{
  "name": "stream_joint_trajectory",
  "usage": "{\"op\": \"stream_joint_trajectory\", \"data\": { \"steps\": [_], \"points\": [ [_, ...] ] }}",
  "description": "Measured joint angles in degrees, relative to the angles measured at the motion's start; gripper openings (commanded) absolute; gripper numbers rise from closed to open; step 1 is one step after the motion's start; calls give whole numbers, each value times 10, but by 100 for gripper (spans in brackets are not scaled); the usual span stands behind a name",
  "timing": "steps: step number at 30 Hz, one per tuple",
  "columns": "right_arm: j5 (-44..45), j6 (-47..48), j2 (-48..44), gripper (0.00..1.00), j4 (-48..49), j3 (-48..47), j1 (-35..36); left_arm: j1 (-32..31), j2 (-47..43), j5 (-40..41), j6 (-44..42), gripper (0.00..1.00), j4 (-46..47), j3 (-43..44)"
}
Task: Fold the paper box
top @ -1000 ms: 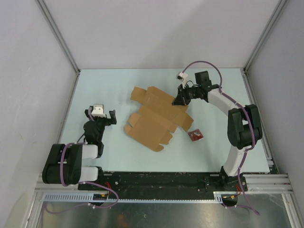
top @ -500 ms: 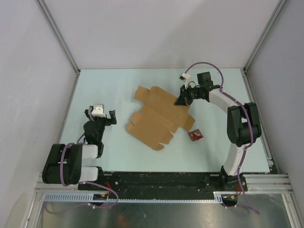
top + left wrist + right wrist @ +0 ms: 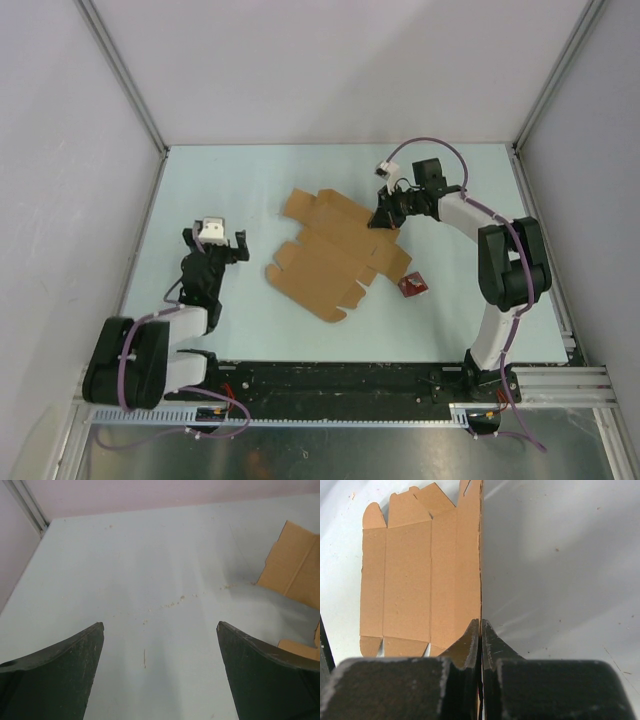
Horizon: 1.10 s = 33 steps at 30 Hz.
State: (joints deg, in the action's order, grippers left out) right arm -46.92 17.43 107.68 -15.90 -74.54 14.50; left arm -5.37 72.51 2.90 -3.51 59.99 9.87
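The table [image 3: 250,180] carries one workpiece. The paper box [image 3: 335,250] lies mid-table as a mostly flat, unfolded die-cut sheet, tabs and flaps spread, skewed to the table edges. Only the far right panel is bent up so far, so I judge the task to be at its opening step.

Your right gripper [image 3: 381,218] is closed thin on the sheet's far right edge. The right wrist view shows the cardboard edge running straight between the pinched jaws [image 3: 480,625]. Your left gripper [image 3: 212,240] stands near the table's left side, jaws spread wide and holding nothing, with only a corner of the sheet in its view.

To do this step well, swing the pinched panel about its score line rather than pulling. The sheet looks light and, in my judgement, will slide. Bring the left gripper in to pin the middle panels before you fold.

A small red packet [image 3: 411,287] lies just beside the sheet's near right corner, where a sliding sheet could catch it. Fine crumbs [image 3: 172,602] dot the table ahead of the left gripper and are no obstruction.
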Motion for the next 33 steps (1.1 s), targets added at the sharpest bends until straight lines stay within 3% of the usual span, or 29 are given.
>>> {"op": "stream_joint_trajectory", "data": {
  "steps": [8,13,21,33],
  "points": [
    [5,2,-5,2,7,4,0,-9,-151,12,22,100,-95,32],
    [14,4,-5,2,9,7,0,-9,-155,-33,73,100,-114,41],
    [37,7,-28,3,18,37,0,-26,-149,-2,210,100,-143,58],
    [75,7,-72,3,49,67,8,-35,-201,-52,241,100,-144,48]
  ]
}}
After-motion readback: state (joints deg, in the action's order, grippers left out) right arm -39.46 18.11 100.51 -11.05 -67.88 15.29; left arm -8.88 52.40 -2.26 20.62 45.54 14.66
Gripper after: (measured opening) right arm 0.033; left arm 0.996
